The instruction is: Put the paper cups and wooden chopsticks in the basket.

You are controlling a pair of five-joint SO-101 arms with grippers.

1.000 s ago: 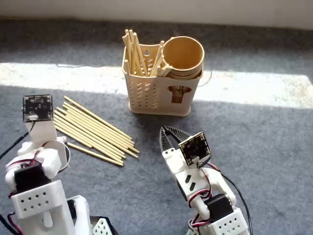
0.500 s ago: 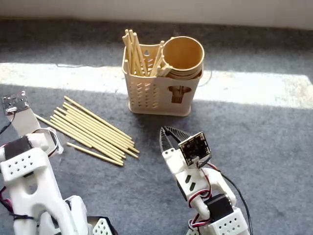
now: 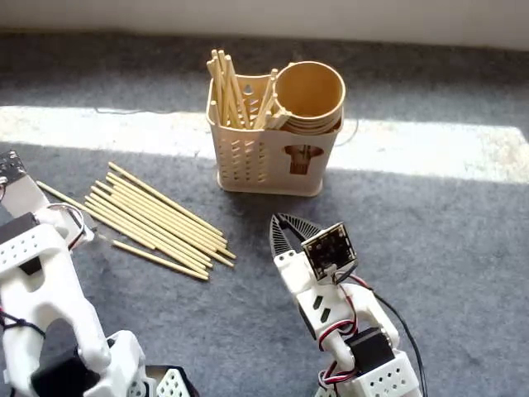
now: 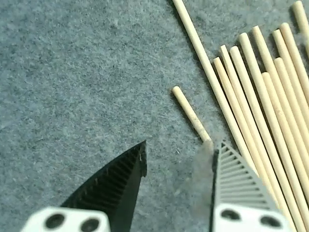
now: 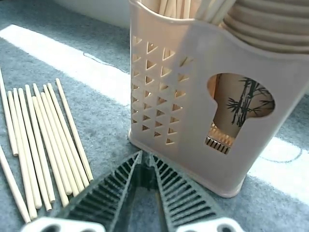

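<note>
Chopsticks point(image 3: 157, 219): loose pile, left-centre of high view; cups point(image 3: 310, 91) already in basket point(image 3: 248, 161), upper centre.
Left gripper point(image 4: 182, 145): partly open, empty, at the pile's end.
Right gripper point(image 5: 146, 157): closed, empty.
Tip: I'd straddle the stray chopstick point(image 4: 190, 113) squarely, then close.

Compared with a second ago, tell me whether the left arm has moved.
Yes. The left arm has swung leftward in the high view, away from the basket, which stayed put.

Your left claw point(image 4: 181, 147) points downward, jaws partly open, and your left arm point(image 3: 37, 273) is bent at the near left edge. Your right claw point(image 5: 146, 157) has its jaws pressed together, with your right arm point(image 3: 339, 314) folded near centre.
</note>
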